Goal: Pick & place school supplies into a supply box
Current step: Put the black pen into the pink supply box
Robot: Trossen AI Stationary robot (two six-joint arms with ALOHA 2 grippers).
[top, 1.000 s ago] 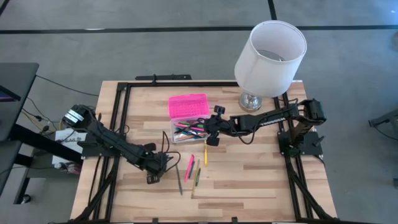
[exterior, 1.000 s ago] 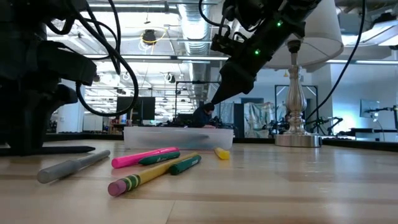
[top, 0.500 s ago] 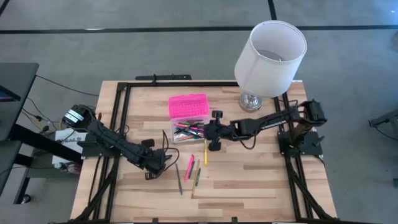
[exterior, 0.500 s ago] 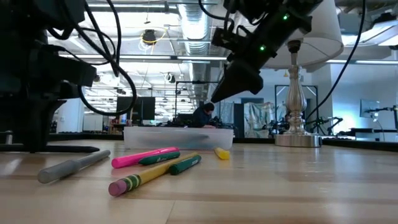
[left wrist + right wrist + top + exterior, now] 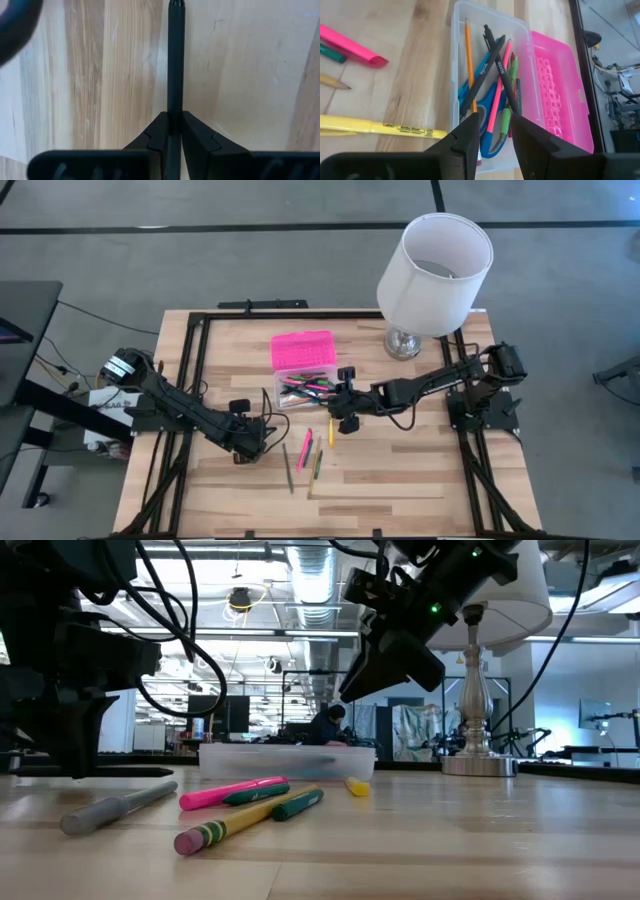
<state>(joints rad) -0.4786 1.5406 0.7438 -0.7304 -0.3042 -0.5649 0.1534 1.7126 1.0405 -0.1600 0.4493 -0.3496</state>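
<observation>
Supply box [image 5: 303, 377]: sitting open mid-table beside its pink lid [image 5: 302, 349], holding pens.
Right gripper [image 5: 340, 420]: hovering by box edge, fingers standing apart.
Left gripper [image 5: 171, 131]: fingers pinching together on black pen [image 5: 175, 60].
Loose supplies [image 5: 308, 452]: lying between grippers.

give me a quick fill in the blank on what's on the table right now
1. The left pincer is shut on a thin ____ pen.
2. The supply box has a bright ____ lid.
3. The right pincer has its fingers ____, holding nothing.
4. The white ____ stands at the table's far right corner.

Missing words: black; pink; open; lamp
</observation>
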